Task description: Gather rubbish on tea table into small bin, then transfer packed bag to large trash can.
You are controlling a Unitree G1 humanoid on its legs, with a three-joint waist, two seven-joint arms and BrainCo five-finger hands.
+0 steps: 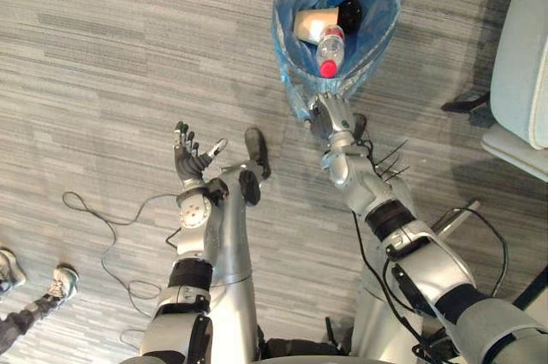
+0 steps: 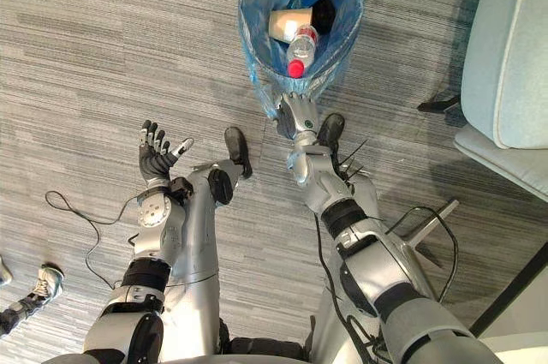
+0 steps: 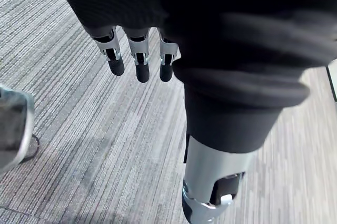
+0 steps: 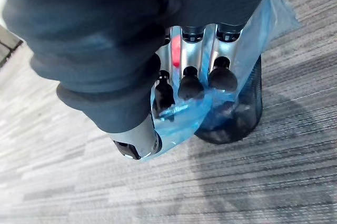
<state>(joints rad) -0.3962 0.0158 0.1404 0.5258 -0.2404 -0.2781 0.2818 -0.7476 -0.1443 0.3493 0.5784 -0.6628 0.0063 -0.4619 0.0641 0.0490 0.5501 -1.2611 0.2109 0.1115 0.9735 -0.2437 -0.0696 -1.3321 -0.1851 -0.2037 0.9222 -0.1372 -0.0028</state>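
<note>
Grey striped carpet floor point(image 1: 103, 56) spreads under everything, with a pale blue chair point(image 1: 522, 64) at its right edge. Towards the far edge is the small bin point(image 4: 247, 113), dark mesh lined with a blue bag point(image 1: 287, 30); whether it rests on the floor cannot be told. The right hand point(image 4: 189, 60) is clenched on the bag's near rim. The left hand point(image 1: 190, 158) is released, fingers spread, holding nothing. Inside the bag lie a paper cup point(image 1: 312, 21), a red-capped bottle point(image 1: 330, 51) and a dark item point(image 1: 351, 11).
</note>
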